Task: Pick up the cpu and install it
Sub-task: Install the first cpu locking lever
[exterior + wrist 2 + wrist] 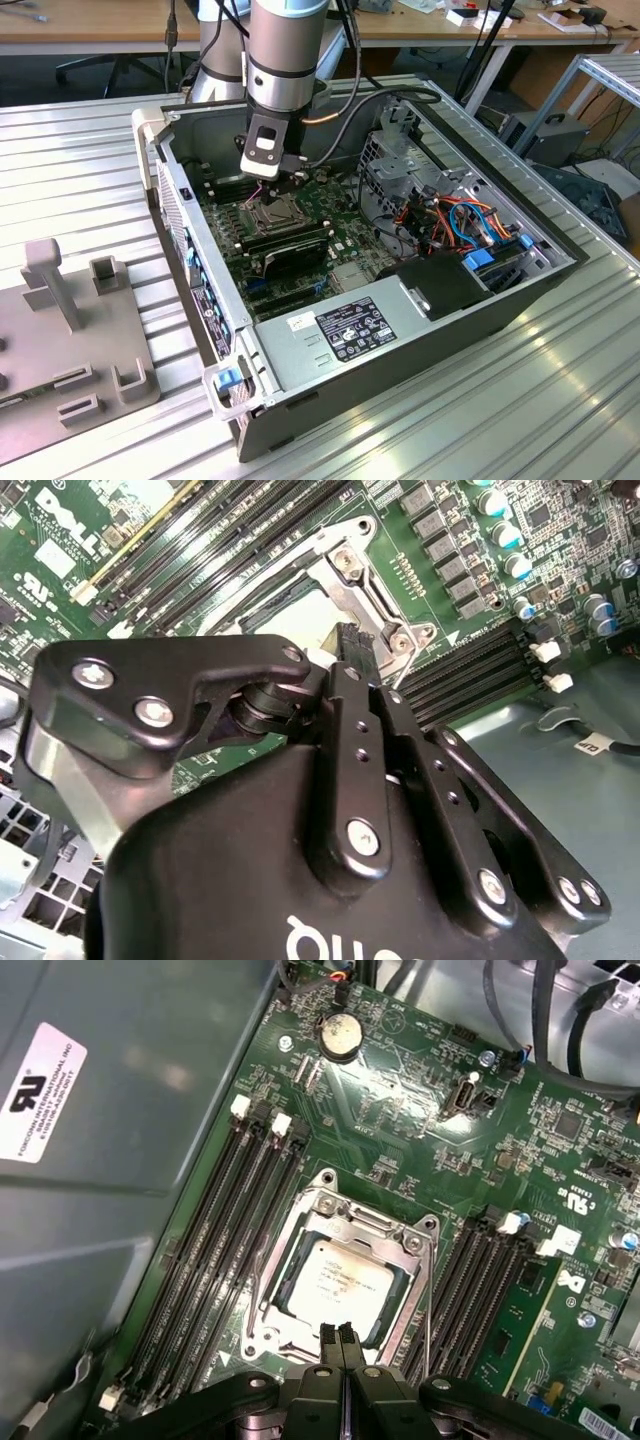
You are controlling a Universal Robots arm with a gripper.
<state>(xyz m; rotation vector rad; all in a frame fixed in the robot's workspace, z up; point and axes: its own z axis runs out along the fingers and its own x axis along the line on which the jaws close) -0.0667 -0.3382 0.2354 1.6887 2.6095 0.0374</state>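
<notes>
hand fingers pressed together, gripping nothing | cpu lay flat in socket on motherboard, frame down | hand hovered right above cpu's near edge | open case on bench
</notes>
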